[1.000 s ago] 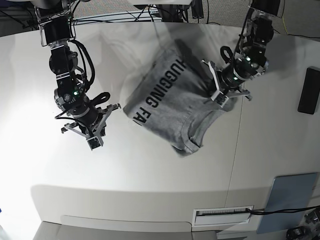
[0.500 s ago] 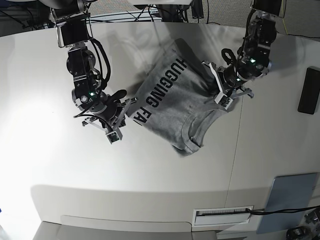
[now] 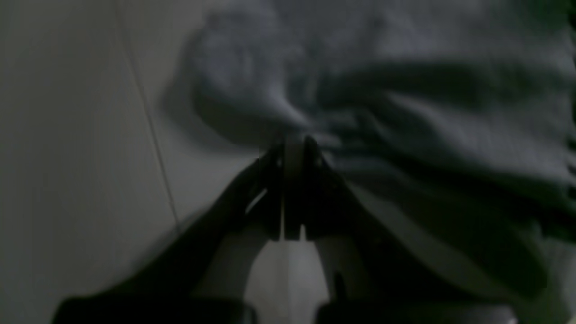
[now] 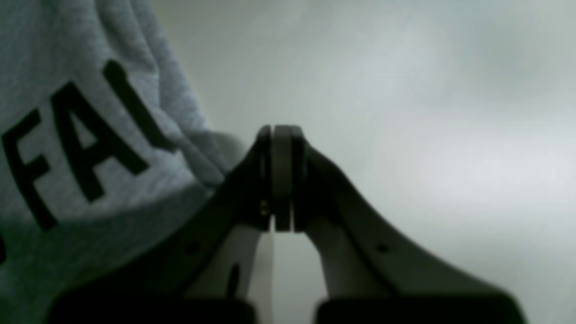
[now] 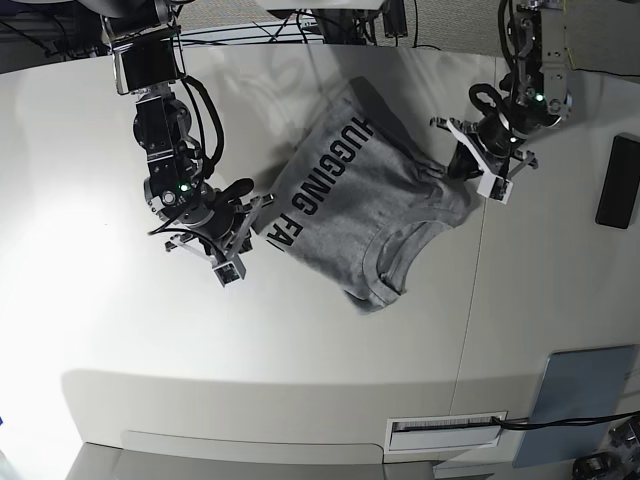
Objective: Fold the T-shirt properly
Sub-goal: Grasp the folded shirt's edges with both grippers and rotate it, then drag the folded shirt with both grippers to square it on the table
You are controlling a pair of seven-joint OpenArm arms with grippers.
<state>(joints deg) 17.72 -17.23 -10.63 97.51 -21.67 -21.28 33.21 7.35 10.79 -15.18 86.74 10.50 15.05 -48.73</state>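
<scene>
White worktop [image 5: 300, 340] under a spread of cables along the far edge, with a dark flat object [image 5: 618, 182] by the right edge and a grey panel [image 5: 582, 392] at the near right corner. Lying rumpled and skewed on the far middle of the surface: the T-shirt [image 5: 365, 205], heather grey, black lettering face up, ribbed neck turned toward the near edge.

Seen at the shirt's right-hand border, the left gripper [image 5: 462, 162], its jaws pressed together in the left wrist view with a small pinch of grey cloth apparently caught at the tips; picture dark and blurred, so hold judged likely, not certain. Arm reaching down from the far right corner, wrist angled inward toward the cloth.

Poised just beside the shirt's left-hand border, the right gripper [image 4: 276, 135], jaws closed flat on each other and holding nothing, bare surface beyond the tips and the letters "FA" alongside in the right wrist view. Arm dropping from the far left corner, elbow bent, wrist tilted toward the garment.

Judged an early step: straightening and spreading the shirt before any fold, with one side taken up and the other not yet grasped. Next move likely to call for parting the right jaws, sliding under the near fabric border and closing on it, then drawing both sides apart to flatten the wrinkles.
</scene>
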